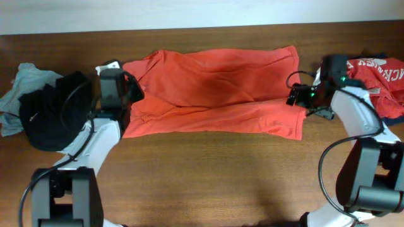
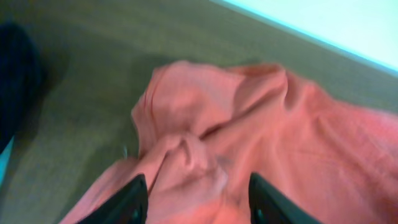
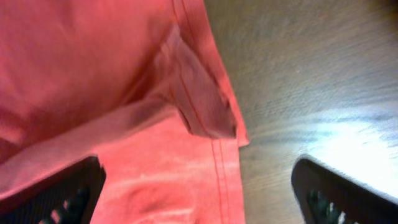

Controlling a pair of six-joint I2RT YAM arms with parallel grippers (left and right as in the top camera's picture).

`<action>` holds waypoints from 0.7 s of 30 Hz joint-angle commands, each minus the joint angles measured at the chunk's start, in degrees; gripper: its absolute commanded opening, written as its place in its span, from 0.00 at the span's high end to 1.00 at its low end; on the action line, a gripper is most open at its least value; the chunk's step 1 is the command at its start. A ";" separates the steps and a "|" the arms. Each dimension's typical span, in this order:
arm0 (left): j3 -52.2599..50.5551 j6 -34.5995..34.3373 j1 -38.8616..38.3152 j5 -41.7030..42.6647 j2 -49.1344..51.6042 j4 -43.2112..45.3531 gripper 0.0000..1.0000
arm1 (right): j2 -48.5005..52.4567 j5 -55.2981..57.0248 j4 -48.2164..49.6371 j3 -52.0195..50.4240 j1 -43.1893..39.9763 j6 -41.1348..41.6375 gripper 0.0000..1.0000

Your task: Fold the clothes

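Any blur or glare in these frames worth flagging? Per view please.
Left wrist: motion-blurred throughout, edges of the orange T-shirt smeared. Right wrist: sharper, hem stitching readable, but a bright glare patch washes out the table at right. Overhead: even light, no glare, only a soft shadow along the T-shirt's central fold.

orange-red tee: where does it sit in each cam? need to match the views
Overhead: T-shirt spread across the middle, between the two arms.
Left wrist: T-shirt fills the centre and right, bunched at lower middle.
Right wrist: T-shirt fills the left half, with its stitched hem running down the middle.
Shared landmark: the brown wooden table, bare beside the cloth in all three.
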 commanded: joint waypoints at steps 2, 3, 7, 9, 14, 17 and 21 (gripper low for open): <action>12.24 5.18 -0.15 2.21 -0.02 -11.65 0.48 | -1.03 0.59 -8.83 14.19 -0.39 -2.71 0.00; 15.41 5.99 -0.15 2.21 -0.02 -15.26 0.48 | -1.03 0.44 -11.32 17.38 -0.35 -3.21 0.01; 28.02 10.38 -0.15 2.21 0.37 -25.18 0.48 | -1.01 -0.46 -17.29 30.12 -0.35 -7.34 0.01; 31.30 11.34 -0.15 2.21 1.11 -25.94 0.48 | -1.01 -0.46 -15.76 31.85 -0.35 -8.41 0.01; 35.58 12.44 -0.15 2.25 6.71 -22.60 0.48 | 0.94 -0.46 -8.28 32.06 -0.35 -10.47 0.01; 35.60 12.41 -0.17 4.44 13.11 -16.24 0.48 | 5.53 -1.07 -4.37 32.06 -0.35 -10.62 0.01; 35.65 12.39 -0.28 7.34 20.98 -8.68 0.48 | 10.99 -1.11 -2.34 32.06 -0.35 -10.62 0.01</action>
